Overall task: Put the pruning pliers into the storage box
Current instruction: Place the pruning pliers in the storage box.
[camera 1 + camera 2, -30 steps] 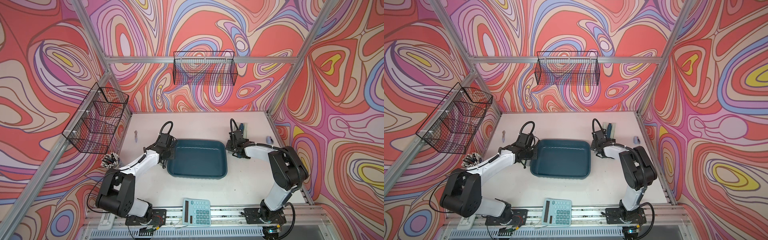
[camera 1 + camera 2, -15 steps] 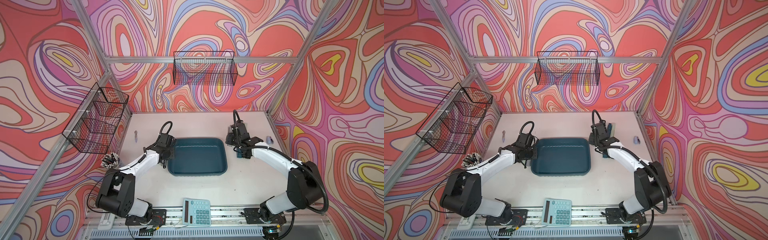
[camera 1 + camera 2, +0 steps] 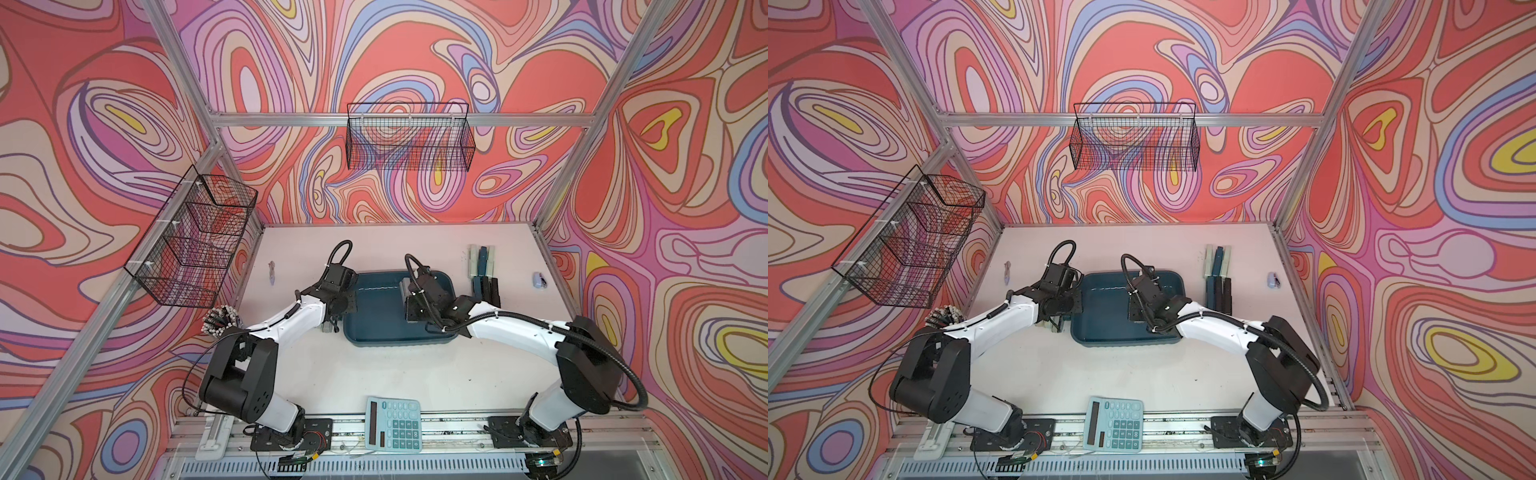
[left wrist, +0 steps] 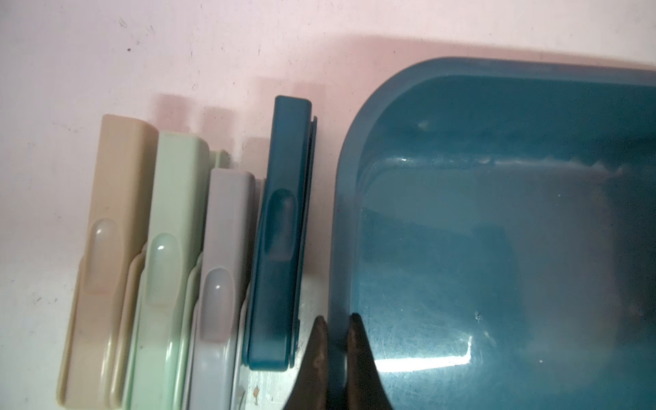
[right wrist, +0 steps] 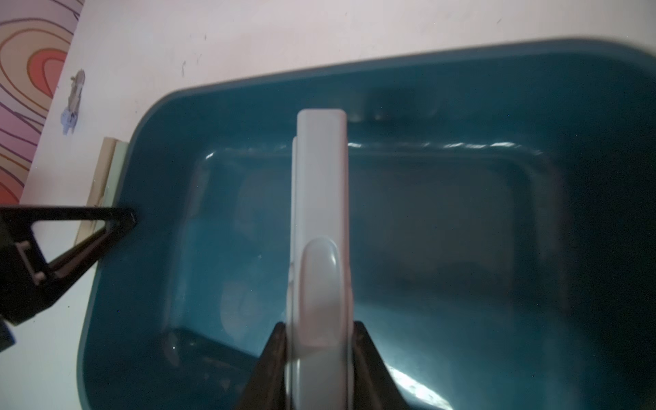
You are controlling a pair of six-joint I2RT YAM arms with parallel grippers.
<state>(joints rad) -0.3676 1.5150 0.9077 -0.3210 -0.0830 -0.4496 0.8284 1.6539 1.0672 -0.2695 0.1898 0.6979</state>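
**Desk scene, top views with wrist close-ups.** The storage box [image 3: 374, 320] [image 3: 1104, 322] lies near the centre of the desk [image 3: 374, 374], with its long sides running from 9 to 3 o'clock.

The left hand [image 4: 337, 319] is pressed together on the box's rim at the 9 o'clock side. One fingertip sits outside the wall and one inside.

Just outside that wall, a row of pruning pliers [image 4: 227, 248] lies flat on the desk, side by side and touching: beige, pale green, grey and dark teal. The dark teal one is nearest the box, with a narrow gap between them. In both top views the left wrist hides most of this row.

The right hand [image 5: 321, 333] reaches over the box interior and pinches the grey pruning pliers [image 5: 319, 195] [image 3: 403, 286] by one end. Their free end points toward 12 o'clock. Whether they touch the box floor cannot be told.

A second group of pruning pliers [image 3: 482, 270] [image 3: 1219, 274] lies on the desk at the box's 2 o'clock, in pale and dark shades, well apart from both hands.

A calculator [image 3: 392, 424] sits at the 6 o'clock edge, and a small lilac object [image 3: 539, 280] sits near the 3 o'clock edge.
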